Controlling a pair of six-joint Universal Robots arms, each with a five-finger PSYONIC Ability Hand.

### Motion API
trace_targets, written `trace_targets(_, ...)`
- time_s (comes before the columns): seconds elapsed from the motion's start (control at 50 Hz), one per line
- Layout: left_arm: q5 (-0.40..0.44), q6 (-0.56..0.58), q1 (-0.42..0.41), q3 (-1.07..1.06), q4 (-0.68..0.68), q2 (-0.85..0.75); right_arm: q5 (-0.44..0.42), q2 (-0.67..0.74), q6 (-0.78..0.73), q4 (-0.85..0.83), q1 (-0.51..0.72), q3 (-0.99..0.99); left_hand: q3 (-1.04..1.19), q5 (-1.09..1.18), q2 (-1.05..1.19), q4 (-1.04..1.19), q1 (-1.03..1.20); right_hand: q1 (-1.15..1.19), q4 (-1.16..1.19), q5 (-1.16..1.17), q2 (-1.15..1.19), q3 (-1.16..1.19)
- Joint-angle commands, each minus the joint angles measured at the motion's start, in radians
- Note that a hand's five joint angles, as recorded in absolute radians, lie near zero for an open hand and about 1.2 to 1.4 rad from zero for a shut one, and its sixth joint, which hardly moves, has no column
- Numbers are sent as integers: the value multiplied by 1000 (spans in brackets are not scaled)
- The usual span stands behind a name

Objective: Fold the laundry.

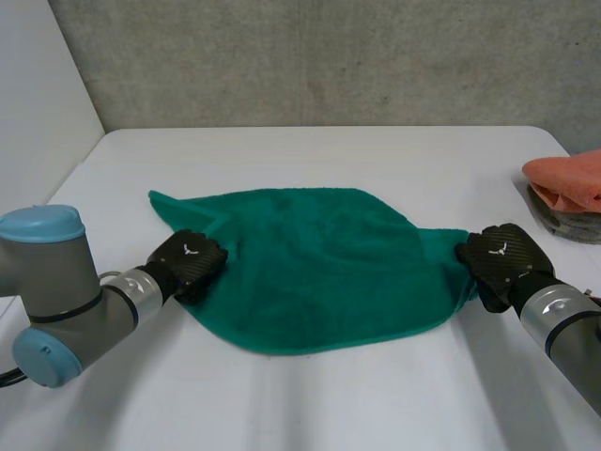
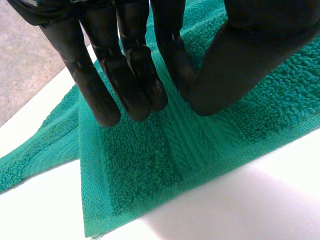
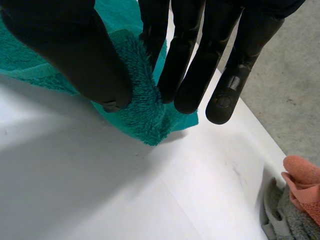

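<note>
One green towel point(image 1: 319, 272), spread, rumpled (terry pile).

In the head view the left hand point(image 1: 191, 259) covers part of the green towel point(image 1: 319, 272) at its left edge, and the right hand point(image 1: 500, 258) hides its right corner. In the right wrist view that corner is partly lost between thumb and fingers point(image 3: 192, 75). The orange cloth point(image 1: 568, 180) and the grey cloth point(image 1: 563, 224) beneath it are cut off by the view's edge, so their full shape cannot be told.
</note>
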Motion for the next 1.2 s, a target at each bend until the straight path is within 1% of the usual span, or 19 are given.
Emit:
trace_targets(0.02,-4,-1,9,-28,-13,64,7,-16,2,1,3,-1,-333,-309,-338,-341,-293,417,207,239,220,214)
trace_targets(0.06,5,-1,14,-64,-22,131,5,-16,3,1,3,-1,-687,-663,-691,-695,-646,417,207,239,220,214)
trace_targets(0.14,28,6,34,-118,-25,181,4,-16,3,1,3,-1,-700,-676,-705,-708,-660,417,207,239,220,214)
trace_targets(0.22,69,13,46,-141,-28,178,2,-14,3,1,1,-3,-685,-661,-690,-693,-645,417,207,239,220,214)
trace_targets(0.4,85,10,69,-124,-21,149,2,-14,3,1,0,-1,-633,-608,-637,-640,-592,417,207,239,220,214)
trace_targets(0.5,85,9,52,-118,-21,109,-1,-13,3,1,0,2,-635,-611,-640,-643,-595,417,207,239,220,214)
trace_targets(0.6,85,4,-5,-109,-13,92,-3,-13,2,-1,0,7,-641,-617,-646,-649,-601,417,207,239,220,214)
trace_targets(0.74,79,4,-23,-89,-8,70,-4,-13,2,1,0,8,-624,-600,-628,-632,-583,417,207,239,220,214)
trace_targets(0.78,77,6,-25,-81,-7,57,-4,-13,2,-1,0,8,-577,-553,-581,-585,-536,417,207,239,220,214)
trace_targets(0.84,74,4,-28,-63,-7,38,-4,-13,0,1,0,8,-401,-377,-406,-409,-361,417,207,239,220,214)
trace_targets(0.86,72,4,-28,-60,-7,38,-4,-13,2,1,0,8,-325,-301,-329,-333,-284,417,207,239,220,214)
trace_targets(0.88,71,4,-28,-54,-7,38,-3,-13,2,1,0,8,-167,-143,-172,-175,-127,417,207,239,220,214)
trace_targets(0.92,71,4,-28,-49,-5,38,-3,-13,0,1,0,7,-8,16,-12,-16,33,417,207,239,220,214)
trace_targets(0.94,68,4,-28,-48,-5,38,-3,-13,0,1,0,7,150,174,145,142,190,417,207,239,220,214)
trace_targets(0.96,66,4,-28,-48,-4,40,-1,-13,0,1,0,5,209,233,205,201,250,417,207,239,220,214)
trace_targets(1.06,2,-4,-25,-51,-18,124,7,-25,-6,14,0,-18,210,234,205,202,250,417,207,239,220,214)
trace_targets(1.14,-53,-7,-19,-83,-36,285,7,-126,-31,146,4,-85,210,234,205,202,250,417,207,239,220,214)
trace_targets(1.16,-65,-10,-17,-100,-48,340,4,-169,-53,243,4,-131,210,234,205,202,250,417,207,239,220,214)
trace_targets(1.2,-75,-8,-14,-112,-65,404,0,-197,-80,344,4,-188,210,234,205,202,250,417,207,239,220,214)
